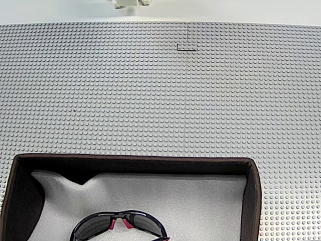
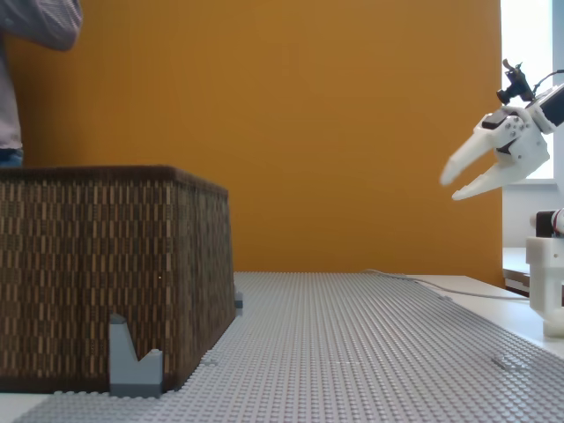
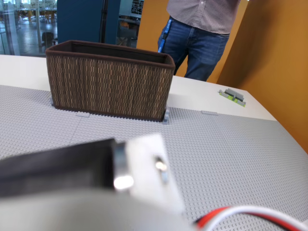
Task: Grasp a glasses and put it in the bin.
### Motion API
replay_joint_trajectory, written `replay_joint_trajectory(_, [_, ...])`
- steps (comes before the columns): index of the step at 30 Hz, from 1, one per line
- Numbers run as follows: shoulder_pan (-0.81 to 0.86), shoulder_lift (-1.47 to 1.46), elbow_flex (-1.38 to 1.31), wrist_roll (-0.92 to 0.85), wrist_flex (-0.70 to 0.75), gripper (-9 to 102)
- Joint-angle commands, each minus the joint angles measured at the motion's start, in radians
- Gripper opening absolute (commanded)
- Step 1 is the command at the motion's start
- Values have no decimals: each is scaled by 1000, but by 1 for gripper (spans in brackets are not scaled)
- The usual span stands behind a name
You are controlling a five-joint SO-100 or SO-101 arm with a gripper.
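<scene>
The glasses (image 1: 119, 226) are lying inside the bin (image 1: 253, 191) in a fixed view from above, resting on the white padded lining near the lower edge of the picture, lenses dark, red-pink nose pads showing between them. The bin is sitting on a grey studded baseplate (image 1: 160, 95) that is covering the table, and a bit of white robot hardware (image 1: 129, 3) is peeking in at the top edge.

In a fixed view from the side, the bin (image 2: 106, 273) is showing its woven brown wall at the left, with a small grey bracket (image 2: 134, 368) standing against its base. The gripper (image 2: 449, 183) is hanging in the air at the far right, well apart from the bin, its two white fingers spread apart and holding nothing. A person's sleeve (image 2: 40, 19) is showing at the upper left.

In the wrist view, the bin (image 3: 110, 84) is standing ahead across the baseplate, and a person in jeans (image 3: 197, 41) is standing behind it. Blurred arm parts are filling the foreground.
</scene>
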Motion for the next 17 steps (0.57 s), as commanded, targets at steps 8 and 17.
replay_joint_trajectory(8, [-23,21,-15,-17,11,0])
replay_joint_trajectory(17, [-28,20,-18,-20,2,24])
